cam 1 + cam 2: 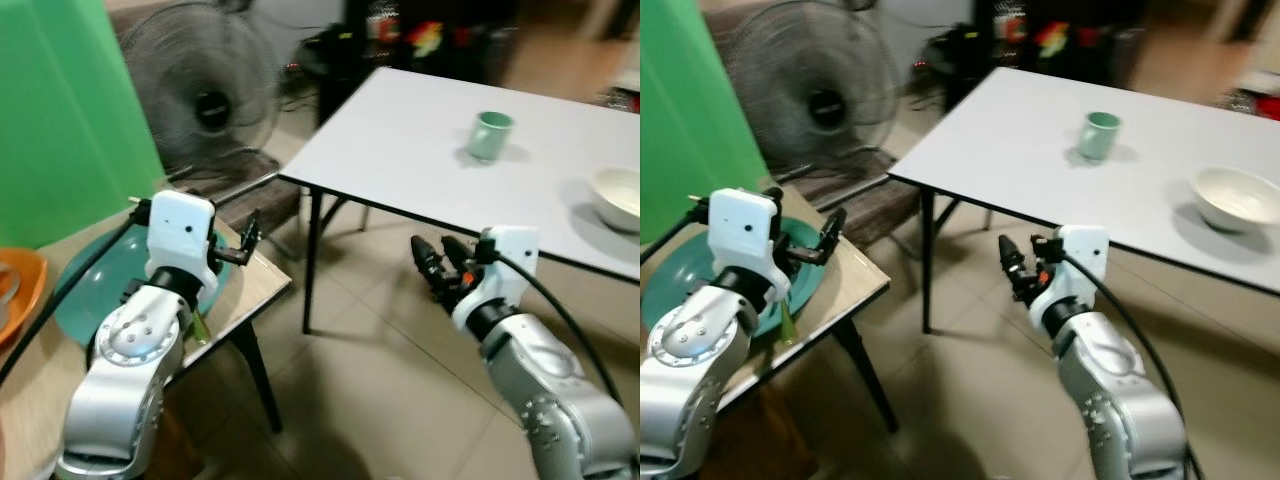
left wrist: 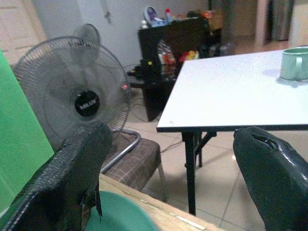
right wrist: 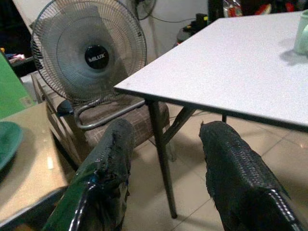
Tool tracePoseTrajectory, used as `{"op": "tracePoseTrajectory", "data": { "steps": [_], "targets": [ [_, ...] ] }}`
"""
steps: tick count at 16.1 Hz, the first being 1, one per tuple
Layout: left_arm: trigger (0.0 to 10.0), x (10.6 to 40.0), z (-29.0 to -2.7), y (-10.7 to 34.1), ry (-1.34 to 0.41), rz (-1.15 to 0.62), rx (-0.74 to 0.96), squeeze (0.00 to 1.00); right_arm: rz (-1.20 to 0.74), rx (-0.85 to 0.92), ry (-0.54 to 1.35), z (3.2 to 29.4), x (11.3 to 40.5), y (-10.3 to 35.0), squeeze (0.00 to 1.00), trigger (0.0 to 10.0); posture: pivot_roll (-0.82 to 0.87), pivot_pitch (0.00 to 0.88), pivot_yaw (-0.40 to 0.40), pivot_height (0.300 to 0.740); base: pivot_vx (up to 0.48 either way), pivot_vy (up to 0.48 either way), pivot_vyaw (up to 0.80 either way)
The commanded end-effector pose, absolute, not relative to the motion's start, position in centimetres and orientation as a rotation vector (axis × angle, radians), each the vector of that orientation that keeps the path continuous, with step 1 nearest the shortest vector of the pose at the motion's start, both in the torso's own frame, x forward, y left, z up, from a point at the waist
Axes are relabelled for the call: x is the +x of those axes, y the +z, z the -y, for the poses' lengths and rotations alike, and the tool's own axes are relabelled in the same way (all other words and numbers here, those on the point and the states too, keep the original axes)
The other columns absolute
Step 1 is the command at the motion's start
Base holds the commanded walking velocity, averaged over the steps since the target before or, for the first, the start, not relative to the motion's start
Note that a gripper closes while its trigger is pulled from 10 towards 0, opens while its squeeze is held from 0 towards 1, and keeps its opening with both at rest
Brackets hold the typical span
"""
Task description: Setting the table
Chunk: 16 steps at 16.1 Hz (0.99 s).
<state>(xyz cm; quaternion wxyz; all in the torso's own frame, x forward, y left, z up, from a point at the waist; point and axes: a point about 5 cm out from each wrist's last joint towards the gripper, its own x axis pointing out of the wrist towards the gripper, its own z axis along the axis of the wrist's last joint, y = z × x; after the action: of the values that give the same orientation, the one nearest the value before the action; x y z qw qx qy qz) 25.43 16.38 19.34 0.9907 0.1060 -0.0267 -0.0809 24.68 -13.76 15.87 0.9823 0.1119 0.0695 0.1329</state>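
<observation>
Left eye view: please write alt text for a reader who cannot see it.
The left gripper hangs open over a teal plate on a small wooden table, while the right gripper, also open, hangs over the tiled floor beside a white table holding a green cup and a white bowl. A standing fan is behind.

2 silver arms, white wrist housings, black cables, black-fingered tools

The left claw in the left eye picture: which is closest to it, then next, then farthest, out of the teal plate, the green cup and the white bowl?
From the left claw:
1. Teal plate, right under it on the small wooden table.
2. Green cup, out on the white table to the robot's right.
3. White bowl, farthest, at that table's right edge.
</observation>
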Motion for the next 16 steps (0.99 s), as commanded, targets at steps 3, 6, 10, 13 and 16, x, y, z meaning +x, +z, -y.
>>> {"op": "tracePoseTrajectory", "data": {
  "steps": [3, 6, 10, 13, 16],
  "targets": [
    [10.0, 25.5, -16.4, 19.4, -0.171, 0.050, 0.218, 0.00, -0.139, 0.218, 0.270, 13.7, 24.6, 16.0, 0.00, 10.0, -0.04, 0.029, 0.014, 0.740, 0.000, 0.349, -0.80],
    [10.0, 25.3, -16.5, 19.4, -0.170, 0.046, 0.222, 0.00, -0.141, 0.220, 0.275, 13.7, 24.5, 16.0, 0.00, 10.0, -0.03, 0.034, 0.012, 0.740, 0.000, 0.351, -0.80],
    [10.0, 24.6, -16.6, 19.2, -0.176, 0.033, 0.232, 0.00, -0.145, 0.176, 0.332, 13.6, 24.6, 16.1, 0.00, 10.0, -0.02, 0.052, -0.003, 0.740, 0.000, 0.083, -0.14],
    [10.0, 24.1, -17.5, 18.5, -0.127, -0.046, 0.240, 0.00, -0.162, 0.116, 0.429, 13.7, 24.8, 16.2, 0.00, 10.0, -0.01, 0.065, -0.008, 0.740, 0.000, 0.000, 0.00],
    [10.0, 24.0, -18.9, 18.2, -0.070, -0.129, 0.193, 1.00, -0.190, 0.030, 0.523, 13.9, 25.1, 16.5, 0.00, 10.0, 0.01, 0.078, -0.014, 0.740, 0.000, 0.000, 0.00]
  ]
}}
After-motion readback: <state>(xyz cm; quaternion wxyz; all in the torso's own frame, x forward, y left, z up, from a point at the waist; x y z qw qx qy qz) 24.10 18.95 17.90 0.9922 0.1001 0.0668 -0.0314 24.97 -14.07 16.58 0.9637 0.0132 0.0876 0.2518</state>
